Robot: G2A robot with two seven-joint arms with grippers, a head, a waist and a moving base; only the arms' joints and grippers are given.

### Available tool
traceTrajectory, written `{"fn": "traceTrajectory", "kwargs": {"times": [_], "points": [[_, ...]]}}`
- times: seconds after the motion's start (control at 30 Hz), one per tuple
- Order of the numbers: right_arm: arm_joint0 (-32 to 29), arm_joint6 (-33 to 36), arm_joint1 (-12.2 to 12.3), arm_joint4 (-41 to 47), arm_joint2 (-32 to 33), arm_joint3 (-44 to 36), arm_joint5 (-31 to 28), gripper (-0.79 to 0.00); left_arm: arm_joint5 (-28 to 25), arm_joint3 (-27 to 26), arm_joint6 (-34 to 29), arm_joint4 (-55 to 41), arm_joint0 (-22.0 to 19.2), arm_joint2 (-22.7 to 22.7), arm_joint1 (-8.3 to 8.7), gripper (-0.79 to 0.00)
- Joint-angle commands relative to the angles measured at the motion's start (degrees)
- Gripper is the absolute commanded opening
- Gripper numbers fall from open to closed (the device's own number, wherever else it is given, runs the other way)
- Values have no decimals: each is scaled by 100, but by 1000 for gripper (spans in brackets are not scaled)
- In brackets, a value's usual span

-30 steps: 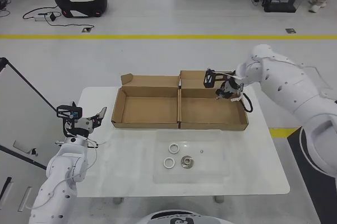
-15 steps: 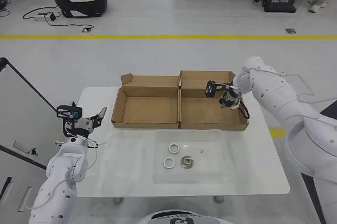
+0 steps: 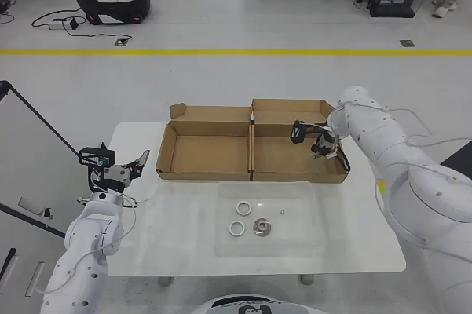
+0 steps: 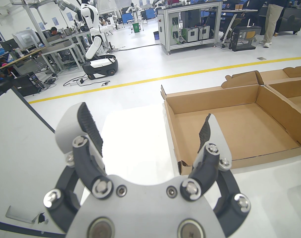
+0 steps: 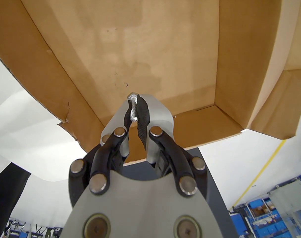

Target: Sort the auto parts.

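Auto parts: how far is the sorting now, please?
Done: nothing; the left brown cardboard box and the right brown cardboard box show bare floors. In hand: the right gripper holds a silver threaded bolt over that box. Remaining: two white rings, a grey metal gear-like part and a tiny piece on the table.

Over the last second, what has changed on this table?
The right gripper, shut on a small threaded metal bolt, moved down into the right brown cardboard box, toward its near side. The open left gripper, the left brown cardboard box and the white rings on the table stayed put.
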Motion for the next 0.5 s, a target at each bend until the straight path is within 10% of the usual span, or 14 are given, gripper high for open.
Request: {"fn": "traceTrajectory", "kwargs": {"times": [0.0, 0.47], "points": [[0, -1, -23, -36, 0, 31, 0, -785, 0, 0, 0, 0, 0, 0, 0, 0], [-99, -2, -107, -90, 0, 160, 0, -785, 0, 0, 0, 0, 0, 0, 0, 0]]}}
